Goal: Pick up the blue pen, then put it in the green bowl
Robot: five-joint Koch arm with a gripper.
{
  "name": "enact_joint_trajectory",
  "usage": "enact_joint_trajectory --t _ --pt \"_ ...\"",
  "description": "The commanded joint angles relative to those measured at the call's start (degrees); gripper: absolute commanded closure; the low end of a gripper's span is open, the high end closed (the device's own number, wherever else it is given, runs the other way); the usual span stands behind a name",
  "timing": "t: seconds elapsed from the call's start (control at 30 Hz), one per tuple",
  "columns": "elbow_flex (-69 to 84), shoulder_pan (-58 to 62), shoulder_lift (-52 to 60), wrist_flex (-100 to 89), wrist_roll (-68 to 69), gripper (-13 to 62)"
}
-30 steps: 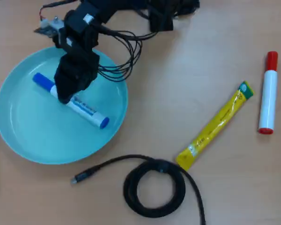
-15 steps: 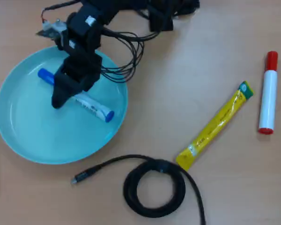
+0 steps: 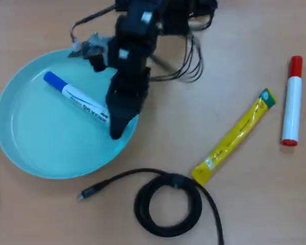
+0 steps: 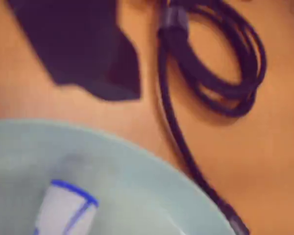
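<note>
Blue pen (image 3: 76, 97), white barrel, blue cap, lying slantwise inside wide pale-teal green bowl (image 3: 25, 148).

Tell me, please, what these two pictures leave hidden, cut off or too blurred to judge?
- Gripper: overhead view, the jaws lie one behind the other, so open or shut is unclear; wrist view shows only a dark blur.
- Blue pen: its far end is hidden under the arm overhead; cropped in the wrist view.
- Pen lettering: too small to read.
- Black cable: cut off by the bottom edge overhead.
</note>
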Motion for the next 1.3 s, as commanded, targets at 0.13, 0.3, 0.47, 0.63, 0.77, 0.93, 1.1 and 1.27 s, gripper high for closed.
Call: enact_joint_trajectory --t 0.13,0.3,0.47,0.63,0.77,0.93,1.1,1.27 --pt "10.81 -4.83 18.90 -2.72 2.90 -7.9" --pt "22.15 -7.21 28.04 -3.08 2.99 -8.0" --pt "35.68 -10.63 38.58 -9.67 2.55 -7.8" --pt "50.54 -12.66 45.88 -19.34 2.11 -7.6" --pt "60.03 -13.80 48.08 -22.50 2.11 -7.7" --pt "72.69 -13.18 48.96 -31.99 1.93 -7.7" --pt "82.09 -13.10 48.96 -42.63 0.88 -7.6" --pt "90.35 -13.01 48.96 -50.19 1.32 -7.8"
